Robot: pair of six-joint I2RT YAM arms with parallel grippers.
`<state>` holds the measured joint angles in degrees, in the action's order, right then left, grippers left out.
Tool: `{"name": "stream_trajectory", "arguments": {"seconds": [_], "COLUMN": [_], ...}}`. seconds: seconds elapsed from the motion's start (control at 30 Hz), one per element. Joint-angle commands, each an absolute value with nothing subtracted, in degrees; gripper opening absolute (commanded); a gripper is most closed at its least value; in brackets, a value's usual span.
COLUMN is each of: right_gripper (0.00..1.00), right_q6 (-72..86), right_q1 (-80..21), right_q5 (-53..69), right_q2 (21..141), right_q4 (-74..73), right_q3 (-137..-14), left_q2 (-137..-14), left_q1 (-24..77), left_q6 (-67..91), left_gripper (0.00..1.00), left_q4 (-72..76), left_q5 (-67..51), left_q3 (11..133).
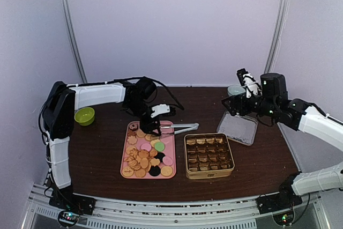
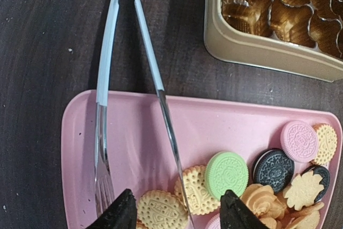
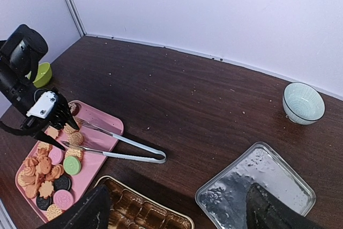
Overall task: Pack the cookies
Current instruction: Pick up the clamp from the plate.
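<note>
- The left gripper [image 2: 179,214] is hovering over the pink tray [image 2: 214,122], its jaws standing apart around one arm of the tongs [image 2: 104,63] and clamping nothing.
- The cookies [image 2: 226,175] are lying heaped on that tray, near the gold tin [image 2: 257,52].
- Closing here is risking a pinch on a single arm plus a biscuit, which could twist the tongs and scatter cookies.
- The right gripper [image 3: 179,210] is hanging wide open and empty.
</note>
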<state>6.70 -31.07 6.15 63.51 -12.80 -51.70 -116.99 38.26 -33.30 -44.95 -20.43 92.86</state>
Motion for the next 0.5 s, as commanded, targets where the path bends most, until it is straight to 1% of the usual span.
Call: {"name": "stream_trajectory", "arguments": {"seconds": [0.0, 0.07, 0.2, 0.33, 0.47], "right_gripper": [0.87, 0.86, 0.85, 0.83, 0.81], "right_q6": [7.6, 7.6, 7.4, 7.1, 7.0], "right_q1": [-31.5, -31.6, -31.5, -31.5, -31.6], "right_q5": [5.0, 4.9, 4.3, 4.0, 3.6], "right_q2": [61.1, 60.6, 59.9, 59.5, 59.5], "right_q4": [-13.4, -13.7, -14.4, -14.8, -14.9], "right_q3": [-50.1, -49.8, -49.6, -49.9, -50.0], "left_q2": [-118.7, -119.1, -120.2, -120.8, -120.9], "left_q1": [38.4, 38.5, 38.6, 38.7, 39.0], "left_q6": [-32.8, -32.9, -32.7, -32.5, -32.2], "left_gripper": [0.53, 0.52, 0.44, 0.39, 0.26], "left_q4": [-45.0, -45.0, -45.0, -45.4, -45.4], "left_q5": [-19.1, -18.7, -16.9, -17.0, -16.9], "left_q3": [94.8, 94.5, 94.6, 94.6, 94.5]}}
